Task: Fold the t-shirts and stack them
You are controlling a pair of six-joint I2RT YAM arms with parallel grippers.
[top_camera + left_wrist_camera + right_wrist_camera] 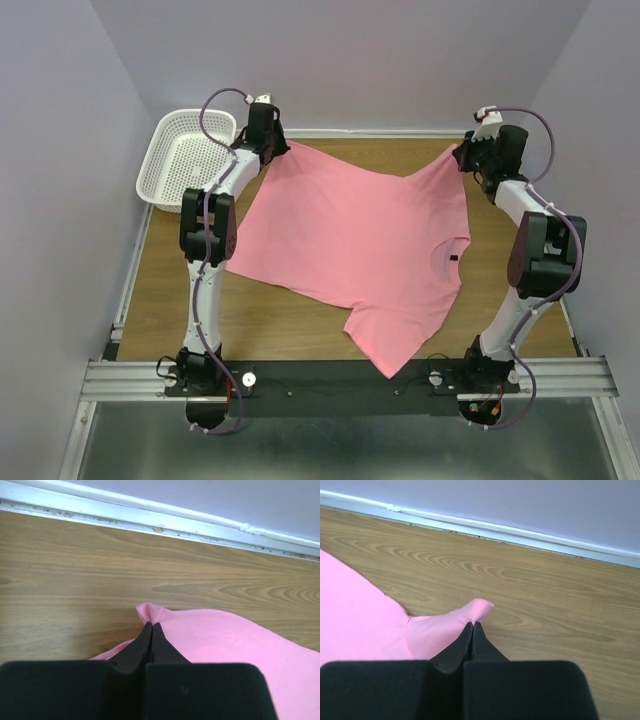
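Note:
The pink t-shirt (pixel 355 240) lies spread over the middle of the wooden table, its neck toward the right and one sleeve reaching the near edge. My left gripper (pixel 283 148) is shut on the shirt's far left corner (pixel 150 614), which pokes out past the black fingertips. At the far right, my right gripper (pixel 460 152) is shut on the other far corner (pixel 481 609). Both corners are lifted a little off the table, and the cloth sags between them.
A white plastic mesh basket (pixel 185 155) stands at the far left, against the wall beside the left arm. A white rail (pixel 150 522) runs along the table's far edge below the wall. The metal base rail (pixel 340 385) crosses the near edge.

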